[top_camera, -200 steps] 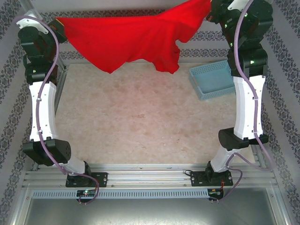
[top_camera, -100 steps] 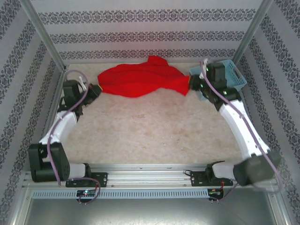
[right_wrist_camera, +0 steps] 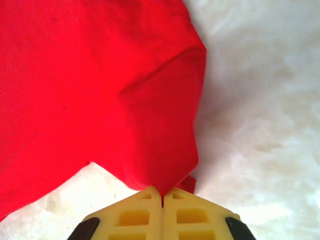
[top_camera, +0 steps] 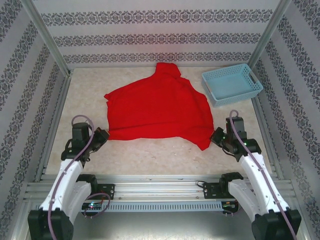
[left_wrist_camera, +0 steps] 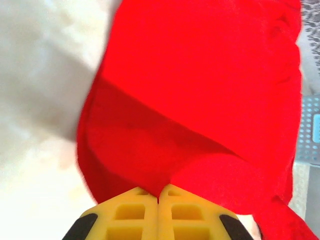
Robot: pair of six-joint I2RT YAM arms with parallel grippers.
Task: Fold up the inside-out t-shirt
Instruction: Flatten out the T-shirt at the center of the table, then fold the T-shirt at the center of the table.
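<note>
Change: pulled back toward the bottom of the top view since half a second ago, both arms now folded low near their bases; red t-shirt point(top_camera: 160, 107) drawn out from a bunched heap at the far edge into a flat spread.
Count: one t-shirt, one light blue basket point(top_camera: 232, 84), two arms, two grippers.
T-shirt place: lying on the table point(top_camera: 150, 157), centre of the top view and a little above the middle; a narrow part reaching up to the far wall at top centre; lower edge strung between the two grippers.
Left gripper point(top_camera: 102, 136): lower left of the top view; yellow fingers pressed together, pinching the shirt's lower left corner; in the left wrist view, cloth rising straight out of the closed tips.
Right gripper point(top_camera: 216, 137): lower right of the top view; clamped tight in the same way on the shirt's lower right corner; in the right wrist view, a point of red cloth caught between the tips.
Basket: upper right of the top view, near the shirt's upper right edge but apart from it, a strip of bare table between.
Surroundings: patterned walls point(top_camera: 160, 35) on three sides; metal rail point(top_camera: 160, 187) along the bottom, carrying both arm bases; one purple cable point(top_camera: 82, 120) looped along each arm.
In the way: red cloth covering most of the table ahead of each wrist camera; a darker fold crossing the left wrist view diagonally.
</note>
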